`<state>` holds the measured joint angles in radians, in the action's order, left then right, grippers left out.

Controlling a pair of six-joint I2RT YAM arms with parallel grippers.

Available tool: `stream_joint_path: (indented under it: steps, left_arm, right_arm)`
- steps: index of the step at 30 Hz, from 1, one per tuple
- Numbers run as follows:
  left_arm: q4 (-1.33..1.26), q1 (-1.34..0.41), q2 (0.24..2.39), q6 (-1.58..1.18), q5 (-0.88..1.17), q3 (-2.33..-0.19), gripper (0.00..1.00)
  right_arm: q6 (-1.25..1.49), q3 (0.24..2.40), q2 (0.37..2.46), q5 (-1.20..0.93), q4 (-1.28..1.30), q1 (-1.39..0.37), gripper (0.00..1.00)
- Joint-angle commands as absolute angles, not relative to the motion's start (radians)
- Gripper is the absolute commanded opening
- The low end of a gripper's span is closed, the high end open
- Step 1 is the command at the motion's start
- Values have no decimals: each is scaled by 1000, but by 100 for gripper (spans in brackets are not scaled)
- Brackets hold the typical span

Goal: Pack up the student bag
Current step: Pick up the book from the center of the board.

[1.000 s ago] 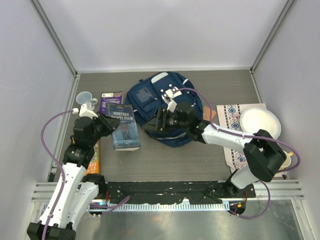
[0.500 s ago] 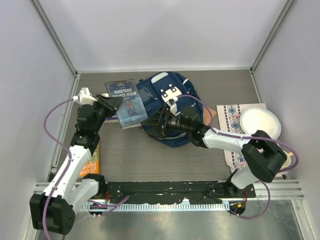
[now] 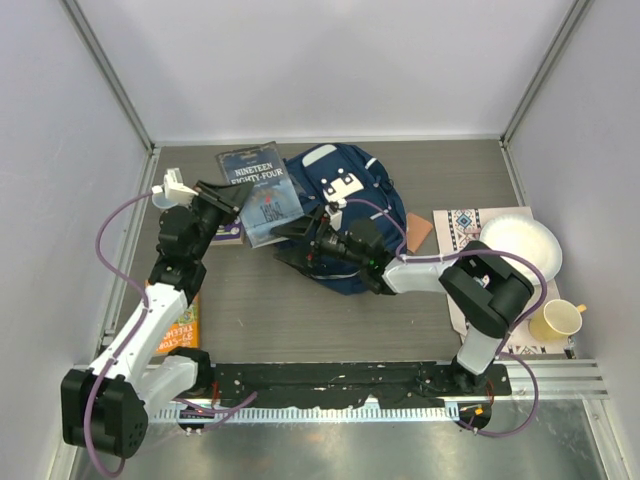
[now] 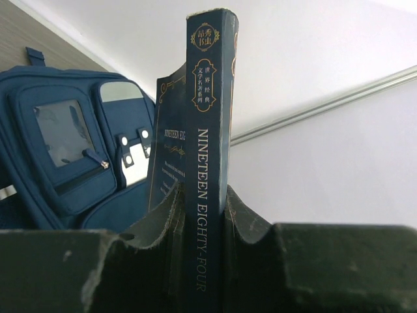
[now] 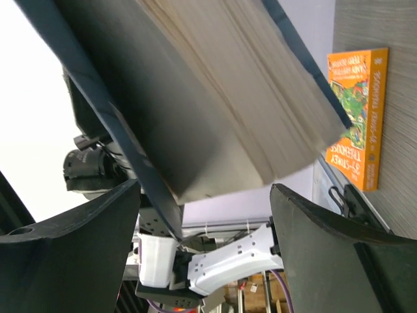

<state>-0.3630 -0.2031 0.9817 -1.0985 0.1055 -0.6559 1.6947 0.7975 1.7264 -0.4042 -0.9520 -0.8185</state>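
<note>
An orange book (image 3: 180, 322) lay flat at the table's left edge. The left gripper (image 3: 228, 206) was clenched on the spine of a dark novel (image 3: 258, 190), holding it tilted in the air just left of the bag (image 3: 368, 172). The bag lay mid-table, towards the back. Over its left side the right gripper (image 3: 297, 243) was spread wide around the novel's lower corner, grasping nothing. A plate (image 3: 520, 245) and a cup (image 3: 555, 320) stood far right.
</note>
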Motion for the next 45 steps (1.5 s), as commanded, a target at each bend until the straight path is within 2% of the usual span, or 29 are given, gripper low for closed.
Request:
stream_joint_path:
  steps: [1, 10, 13, 16, 22, 27, 38, 45]
  left_arm:
    - [-551, -207, 936, -1132, 118, -661, 0]
    - [-557, -207, 911, -1135, 190, -624, 0]
    - [-560, -209, 888, -1143, 180, -585, 0]
    - [-558, -209, 873, -1144, 144, -562, 0]
    - [-572, -209, 910, -1134, 129, -595, 0]
    - [-600, -207, 950, -1144, 144, -618, 0]
    - [-586, -209, 936, -1131, 123, -614, 0]
    - [-580, -207, 936, -1126, 123, -617, 0]
  right_arm:
    - [1706, 874, 1738, -319, -1042, -824, 86]
    - [1672, 908, 1782, -276, -1038, -808, 88]
    - [1678, 896, 1787, -236, -1107, -807, 83]
    - [1668, 899, 1773, -238, -1091, -811, 83]
    - [1678, 847, 1738, -154, -1092, -859, 89]
    - [1727, 831, 1746, -98, -1138, -877, 90]
    - [1730, 775, 1668, 77, -1066, -933, 90]
    - [1772, 750, 1678, 81, -1074, -942, 90]
